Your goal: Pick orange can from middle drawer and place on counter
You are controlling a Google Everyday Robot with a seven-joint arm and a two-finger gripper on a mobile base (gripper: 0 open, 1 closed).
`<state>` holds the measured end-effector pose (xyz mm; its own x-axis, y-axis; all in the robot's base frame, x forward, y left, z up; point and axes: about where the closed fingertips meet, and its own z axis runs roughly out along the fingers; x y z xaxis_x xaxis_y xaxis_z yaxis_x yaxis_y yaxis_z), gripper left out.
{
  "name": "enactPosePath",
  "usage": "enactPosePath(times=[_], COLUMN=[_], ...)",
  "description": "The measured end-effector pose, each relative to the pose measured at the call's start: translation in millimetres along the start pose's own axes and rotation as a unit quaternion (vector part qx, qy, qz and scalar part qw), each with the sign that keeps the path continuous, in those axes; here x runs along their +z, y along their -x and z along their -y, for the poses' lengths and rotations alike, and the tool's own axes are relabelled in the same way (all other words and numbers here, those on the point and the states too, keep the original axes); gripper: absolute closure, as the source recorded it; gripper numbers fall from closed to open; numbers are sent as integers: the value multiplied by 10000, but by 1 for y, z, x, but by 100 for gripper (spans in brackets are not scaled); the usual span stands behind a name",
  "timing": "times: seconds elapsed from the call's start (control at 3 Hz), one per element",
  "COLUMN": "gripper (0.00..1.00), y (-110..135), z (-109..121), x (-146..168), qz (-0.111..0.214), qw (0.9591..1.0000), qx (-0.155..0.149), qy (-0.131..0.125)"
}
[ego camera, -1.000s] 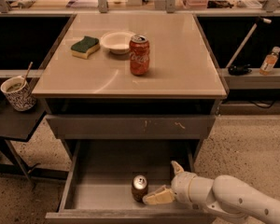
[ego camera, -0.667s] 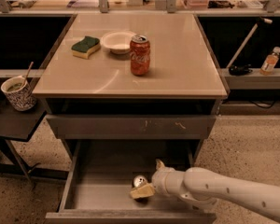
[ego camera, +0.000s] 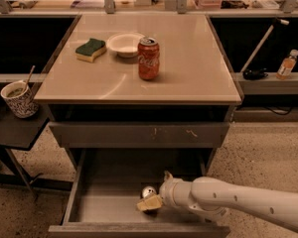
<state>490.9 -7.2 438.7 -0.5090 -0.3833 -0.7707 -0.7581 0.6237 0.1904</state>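
The orange can (ego camera: 148,192) stands in the open middle drawer (ego camera: 104,208), near its front. Only its silver top and a bit of its side show. My gripper (ego camera: 158,190) reaches into the drawer from the right on a white arm. Its fingers are apart, one behind and to the right of the can and one (ego camera: 149,204) in front of it, hiding the can's lower part. I cannot tell whether they touch it. The pale beige counter (ego camera: 193,58) lies above.
On the counter stand a red Coca-Cola can (ego camera: 148,58), a white bowl (ego camera: 125,43) and a green-yellow sponge (ego camera: 91,49). A scuffed closed drawer front (ego camera: 139,134) is above the open drawer. A mug (ego camera: 19,98) sits on a dark side table (ego camera: 15,130) at left. A bottle (ego camera: 287,64) stands on the right ledge.
My gripper has moved left along the drawer to the orange can, and its front finger now covers the can's lower part. The can has stayed in place.
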Motion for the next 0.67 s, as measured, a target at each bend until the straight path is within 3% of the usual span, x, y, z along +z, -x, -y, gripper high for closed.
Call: enactPosePath(times=[0.67], gripper=[0], y=[-11], z=[-8], x=[8], qz=[-67], qw=[9999], qx=[94], qy=[13])
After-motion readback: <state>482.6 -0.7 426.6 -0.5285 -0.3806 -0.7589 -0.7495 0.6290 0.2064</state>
